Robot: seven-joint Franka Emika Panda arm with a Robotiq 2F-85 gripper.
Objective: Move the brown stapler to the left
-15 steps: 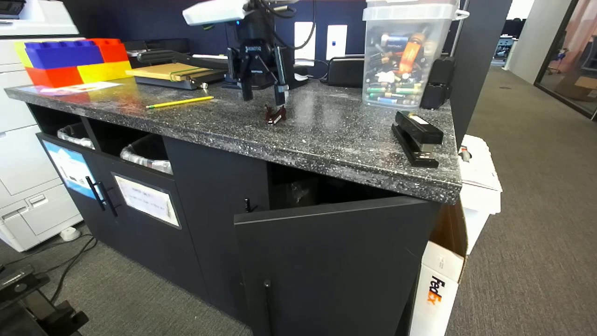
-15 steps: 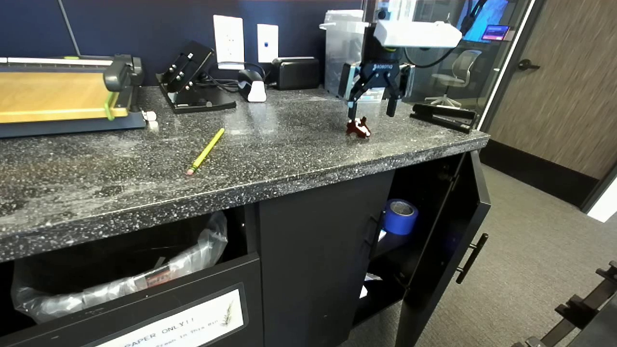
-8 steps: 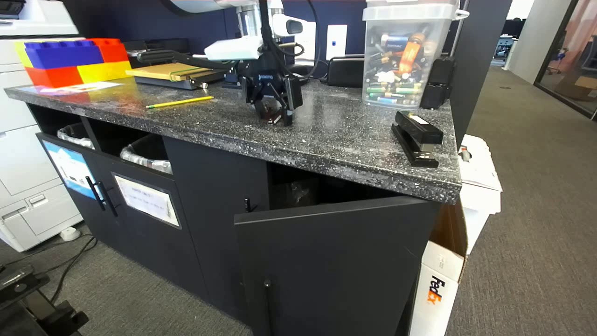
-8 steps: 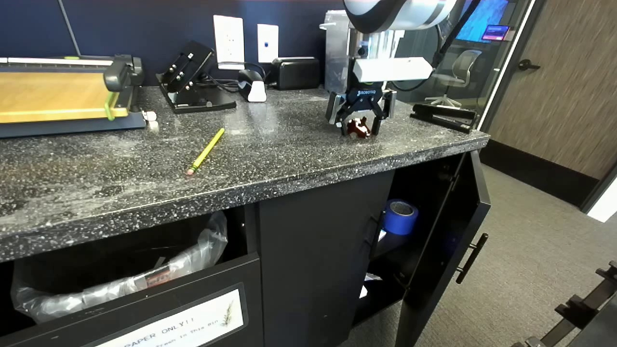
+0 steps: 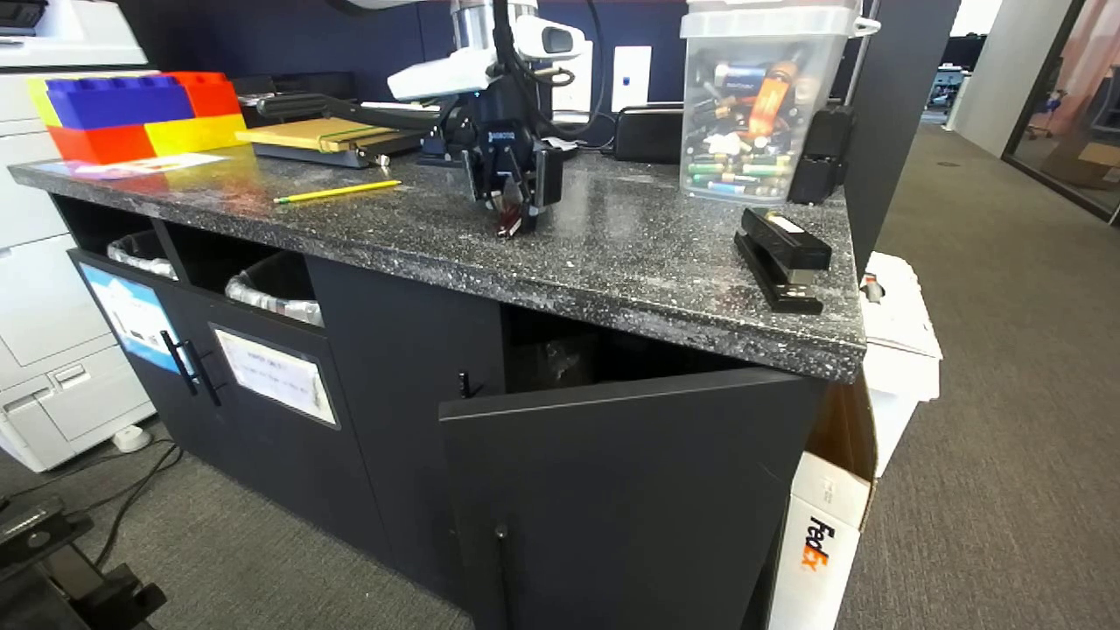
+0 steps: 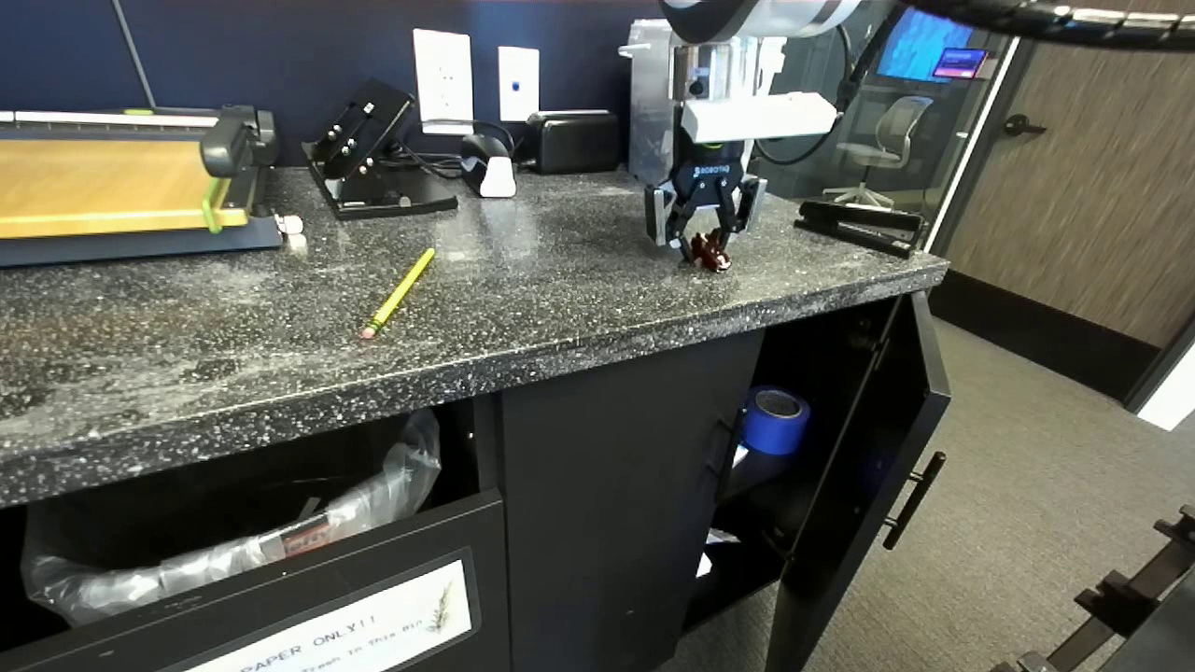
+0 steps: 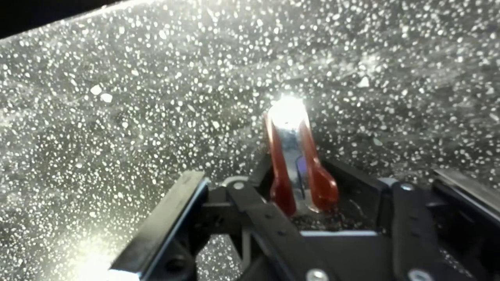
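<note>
The brown stapler (image 6: 708, 250) is a small, dark reddish-brown piece with a shiny metal middle, low at the speckled countertop (image 6: 551, 280). My gripper (image 5: 513, 215) points down over it in both exterior views, its fingers closed against the stapler's two sides. From the wrist view, the stapler's red grips (image 7: 279, 168) sit between the black fingers (image 7: 343, 183), and its bright metal end sticks out beyond them. Part of its far side is covered by the fingers. Whether it still touches the countertop I cannot tell.
A yellow pencil (image 5: 337, 192) lies on the countertop. Toward one end stands a larger black stapler (image 5: 783, 262), near a clear tub of batteries (image 5: 744, 114). A paper trimmer (image 6: 103, 187) and a black stand (image 6: 373, 159) are at the back. Below, a cabinet door (image 5: 612, 490) hangs open.
My gripper has come down around the brown stapler and closed on it. The stapler has turned and shifted slightly between the fingers.
</note>
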